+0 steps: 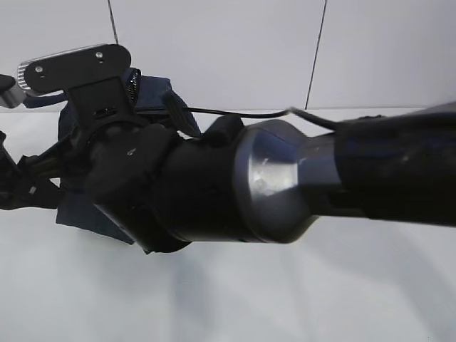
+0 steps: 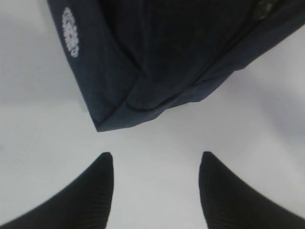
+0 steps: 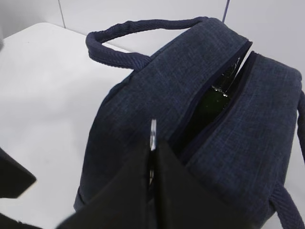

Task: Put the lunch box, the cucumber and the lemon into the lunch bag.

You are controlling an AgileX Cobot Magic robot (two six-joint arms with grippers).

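the lunch bag (image 3: 143,114) is the landmark here: a dark navy fabric bag standing on the white surface (image 3: 43,90), with one loop handle (image 3: 143,29) arched over its far upper edge and part of a second handle at its right side. its top zipper is partly undone, leaving a narrow slit along the top; inside that slit something dark green and glossy shows, most likely the cucumber (image 3: 209,107), though only a sliver is visible. the lunch box and the lemon cannot be made out in any view.

the right gripper (image 3: 153,157) sits over the near end of the bag's top, its fingers (image 3: 183,191) pressed together on the thin silver ring pull (image 3: 153,135), which sticks up just above their tips.

the left gripper (image 2: 156,164) is just beside the bag's lower corner, over bare surface, its two dark fingers (image 2: 95,191) spread apart with nothing between them and not touching the fabric. a pale printed mark (image 2: 70,31) shows on the bag's side panel.

in the exterior view the right arm (image 1: 285,178) fills most of the frame in front of the bag.
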